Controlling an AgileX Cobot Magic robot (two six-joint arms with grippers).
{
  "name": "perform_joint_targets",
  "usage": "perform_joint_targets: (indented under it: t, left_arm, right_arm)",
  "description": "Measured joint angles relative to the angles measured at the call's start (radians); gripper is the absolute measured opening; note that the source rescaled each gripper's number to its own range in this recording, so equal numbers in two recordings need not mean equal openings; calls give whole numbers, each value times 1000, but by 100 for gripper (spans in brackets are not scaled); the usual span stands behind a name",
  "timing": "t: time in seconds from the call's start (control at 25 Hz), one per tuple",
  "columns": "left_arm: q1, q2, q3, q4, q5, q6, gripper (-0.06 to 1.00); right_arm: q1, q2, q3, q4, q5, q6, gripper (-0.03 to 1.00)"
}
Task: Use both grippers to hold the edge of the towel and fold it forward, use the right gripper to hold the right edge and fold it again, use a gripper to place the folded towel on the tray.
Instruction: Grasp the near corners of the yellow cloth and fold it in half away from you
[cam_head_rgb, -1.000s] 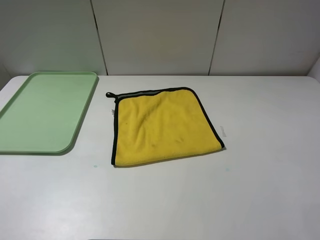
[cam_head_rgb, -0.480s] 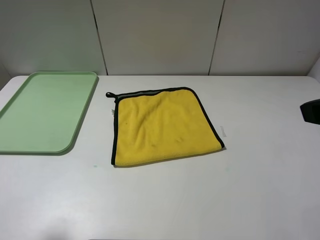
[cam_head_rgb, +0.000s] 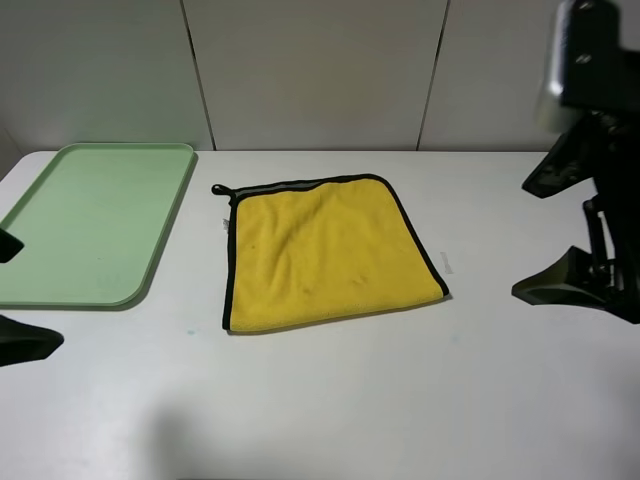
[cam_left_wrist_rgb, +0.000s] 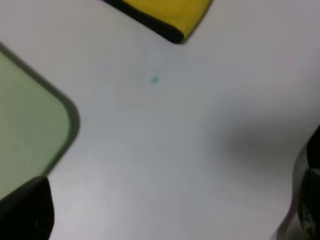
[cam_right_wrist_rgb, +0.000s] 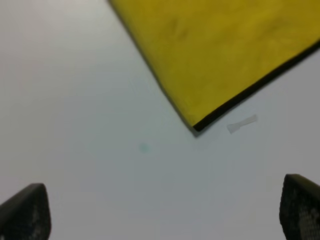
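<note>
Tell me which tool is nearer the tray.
Left. The left tool is open by the near edge of the tray; the right tool is far across the table, beyond the right side of the towel.

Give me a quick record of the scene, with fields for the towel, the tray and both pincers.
towel: yellow with black trim, lying flat on the table
tray: pale green, nothing on it, left of the towel and apart from it
left pincer: open, by the tray's near corner, off the towel
right pincer: open, right of the towel, not touching it
progress: neither pincer holds the towel's edge yet
</note>
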Motion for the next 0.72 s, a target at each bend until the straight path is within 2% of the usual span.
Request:
perform_joint_targets:
  t: [0.2,0.56,0.72]
  left_arm:
    - [-30,110,0,0,-101,29,96]
    - [-31,318,0,-15,-203,84,96]
    - [-78,437,0,-42,-237,154,96]
  right_arm:
    - [41,128,0,-79,-80,-31,100]
    - [43,337,-2,-105,-216,-149,100]
    - [43,408,-3,-105,-267,-185,100]
